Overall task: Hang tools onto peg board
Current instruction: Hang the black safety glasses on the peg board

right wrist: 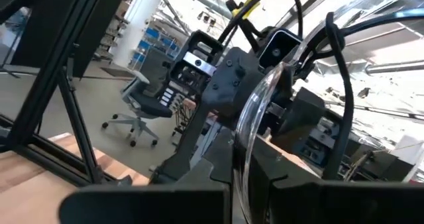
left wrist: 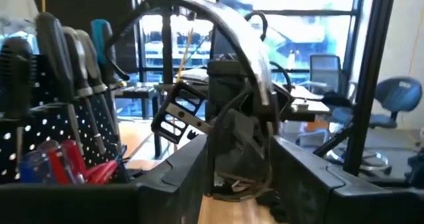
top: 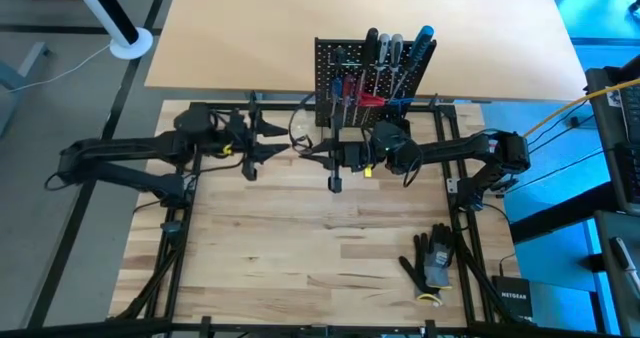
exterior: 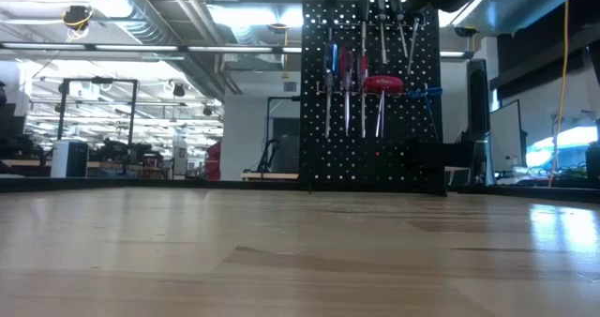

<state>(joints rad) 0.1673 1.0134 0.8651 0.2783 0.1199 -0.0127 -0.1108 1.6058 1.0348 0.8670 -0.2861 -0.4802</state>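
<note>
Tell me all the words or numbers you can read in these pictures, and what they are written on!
"NETGEAR": on the small black box at the table's right edge, seen in the high view.
White mark on the red handle of a tool hanging on the peg board: too small to read.
Nothing else can be read in any view.

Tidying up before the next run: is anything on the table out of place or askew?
Only the black gloves, lying in a loose heap near the table's right front corner. The tools hang upright on the peg board, nothing spilled or fallen.
</note>
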